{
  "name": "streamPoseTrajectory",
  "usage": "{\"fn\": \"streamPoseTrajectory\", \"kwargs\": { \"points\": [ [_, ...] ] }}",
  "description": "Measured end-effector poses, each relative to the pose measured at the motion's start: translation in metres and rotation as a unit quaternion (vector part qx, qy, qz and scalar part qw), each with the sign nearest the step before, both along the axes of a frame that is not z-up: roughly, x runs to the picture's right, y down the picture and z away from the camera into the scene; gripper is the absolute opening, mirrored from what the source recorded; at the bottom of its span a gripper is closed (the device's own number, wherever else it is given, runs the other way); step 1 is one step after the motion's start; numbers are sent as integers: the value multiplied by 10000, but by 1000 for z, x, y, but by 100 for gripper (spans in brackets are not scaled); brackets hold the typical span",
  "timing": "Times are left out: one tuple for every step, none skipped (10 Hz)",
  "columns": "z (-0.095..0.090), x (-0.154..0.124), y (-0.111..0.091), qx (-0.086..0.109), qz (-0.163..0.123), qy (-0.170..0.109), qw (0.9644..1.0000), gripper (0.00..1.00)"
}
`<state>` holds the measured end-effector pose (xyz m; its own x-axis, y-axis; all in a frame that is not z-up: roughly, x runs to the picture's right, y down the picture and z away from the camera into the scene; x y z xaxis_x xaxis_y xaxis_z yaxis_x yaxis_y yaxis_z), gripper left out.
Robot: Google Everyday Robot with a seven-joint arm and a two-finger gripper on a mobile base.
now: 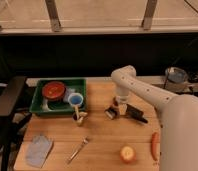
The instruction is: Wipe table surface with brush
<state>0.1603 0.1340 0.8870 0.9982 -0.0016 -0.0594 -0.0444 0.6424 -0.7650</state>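
table surface [104, 137] carries tray [42, 107], fork [78, 150], cloth [38, 150]; tool [118, 111] above.

The white arm bends down over the worktop [104, 137], its gripper [119, 111] low at the brush [127, 113], which lies dark across the planks just right of centre. A green tray [40, 106] at the left rear holds a red bowl [54, 90] and a blue cup [76, 99]. Nearer lie a silver fork [78, 150], a grey cloth [38, 149] and a yellow fruit [127, 153]

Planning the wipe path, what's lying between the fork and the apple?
Bare table surface only, between fork and apple, in the camera view. The gripper is farther back.
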Motion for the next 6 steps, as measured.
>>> {"fn": "streamPoseTrajectory", "kwargs": {
  "points": [
    [4, -3, -6, 43, -32, -33, 10000, 0],
    [6, -9, -8, 63, -66, -78, 9999, 0],
    [7, -22, -10, 80, -111, -169, 9998, 0],
    [7, -39, -10, 82, -153, -272, 9995, 0],
    [6, -62, -9, 53, -181, -407, 9990, 0],
    [3, -83, -5, 22, -207, -492, 9986, 0]
  ]
}}
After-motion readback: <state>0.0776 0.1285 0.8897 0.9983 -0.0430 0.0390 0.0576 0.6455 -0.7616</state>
